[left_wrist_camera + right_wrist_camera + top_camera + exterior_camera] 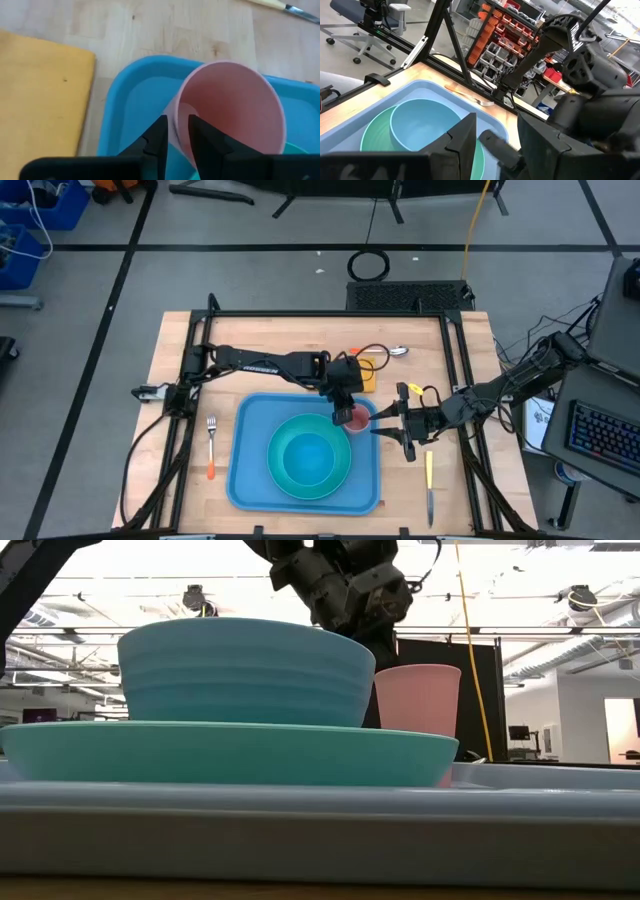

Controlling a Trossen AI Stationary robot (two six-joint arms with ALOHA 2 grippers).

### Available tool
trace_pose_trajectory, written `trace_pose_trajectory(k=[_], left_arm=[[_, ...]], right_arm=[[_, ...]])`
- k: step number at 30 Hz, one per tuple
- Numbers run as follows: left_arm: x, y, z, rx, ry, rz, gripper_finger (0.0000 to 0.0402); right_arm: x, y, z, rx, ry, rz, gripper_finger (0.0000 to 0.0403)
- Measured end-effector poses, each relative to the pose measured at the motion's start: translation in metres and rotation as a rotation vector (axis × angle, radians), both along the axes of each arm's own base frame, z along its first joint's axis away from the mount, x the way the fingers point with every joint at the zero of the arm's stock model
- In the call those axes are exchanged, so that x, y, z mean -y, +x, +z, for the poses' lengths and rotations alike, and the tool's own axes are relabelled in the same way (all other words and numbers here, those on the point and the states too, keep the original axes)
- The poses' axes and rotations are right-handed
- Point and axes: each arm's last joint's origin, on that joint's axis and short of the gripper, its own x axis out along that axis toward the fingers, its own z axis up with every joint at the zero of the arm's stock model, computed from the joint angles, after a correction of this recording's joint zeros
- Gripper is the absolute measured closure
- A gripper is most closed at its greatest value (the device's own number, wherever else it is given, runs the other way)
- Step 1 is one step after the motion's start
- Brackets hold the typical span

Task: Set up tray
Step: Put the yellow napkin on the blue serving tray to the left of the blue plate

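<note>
On the tabletop (pixel 180 350) the tray (pixel 250 485) already carries the plate (pixel 345 480) and bowl (pixel 308 456). My left claw (pixel 346 413) is open around the rim of the pink cup (pixel 235 110), which stands in the tray's corner. My right claw (pixel 392 427) waits open just beside the tray. Fork (pixel 211 446), knife (pixel 430 485), spoon (pixel 399 351) and napkin (pixel 40 95) lie outside the tray, unplaced.

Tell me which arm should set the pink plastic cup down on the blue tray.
Left. The left gripper is already open around the pink plastic cup's rim over the blue plastic tray's corner; the right gripper hangs open beside the tray, holding nothing.
</note>
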Motion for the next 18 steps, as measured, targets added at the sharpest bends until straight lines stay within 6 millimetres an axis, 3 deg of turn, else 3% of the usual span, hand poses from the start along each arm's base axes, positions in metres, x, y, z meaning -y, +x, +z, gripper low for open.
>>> trace_pose_trajectory(k=[9,14,18], left_arm=[[-0.007,-0.019,0.04,0.048,0.082,0.024,0.032],[-0.012,-0.041,0.065,0.004,0.249,0.066,0.032],[-0.022,-0.059,0.073,-0.088,0.277,0.079,0.0321]], right_arm=[[0.0,0.0,-0.001,-0.008,0.004,-0.001,0.0268],[0.0,0.0,-0.001,-0.011,0.009,-0.001,0.0268],[0.0,0.0,-0.001,-0.011,0.009,-0.001,0.0268]])
